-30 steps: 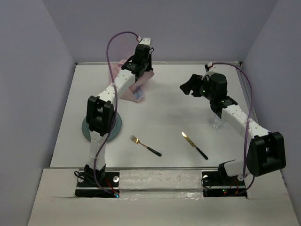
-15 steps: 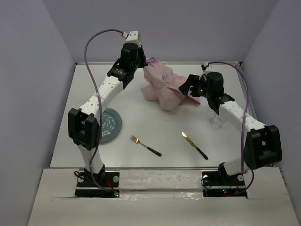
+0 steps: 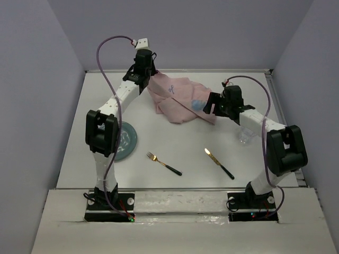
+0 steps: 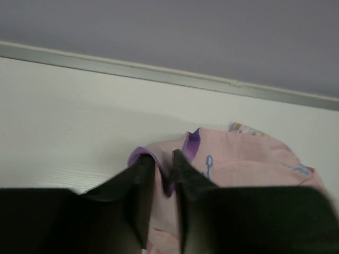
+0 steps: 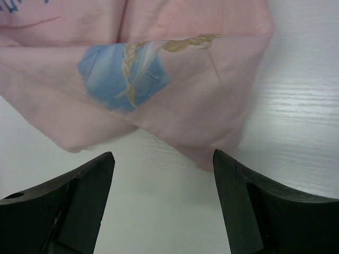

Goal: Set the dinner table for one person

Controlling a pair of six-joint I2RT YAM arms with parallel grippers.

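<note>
The pink cloth (image 3: 180, 100) with blue scribbles lies spread at the back of the white dinner table (image 3: 185, 145). My left gripper (image 3: 145, 73) is shut on its far left corner. In the left wrist view the fingers (image 4: 164, 169) pinch the purple hem of the cloth (image 4: 249, 159). My right gripper (image 3: 208, 104) is open at the cloth's right end. In the right wrist view its gripper (image 5: 161, 159) stands wide apart just short of the cloth's edge (image 5: 175, 69), over bare table (image 5: 159, 211).
A teal plate (image 3: 127, 140) lies by the left arm, partly hidden by it. A gold fork (image 3: 163, 163) and a gold knife (image 3: 219, 163), both black-handled, lie near the front. A clear glass (image 3: 244, 137) stands under the right arm. Walls close the back and sides.
The cloth has moved from the far left to the back middle and spread out low. The left arm swung a little left. The right gripper came in to the cloth's right end.
</note>
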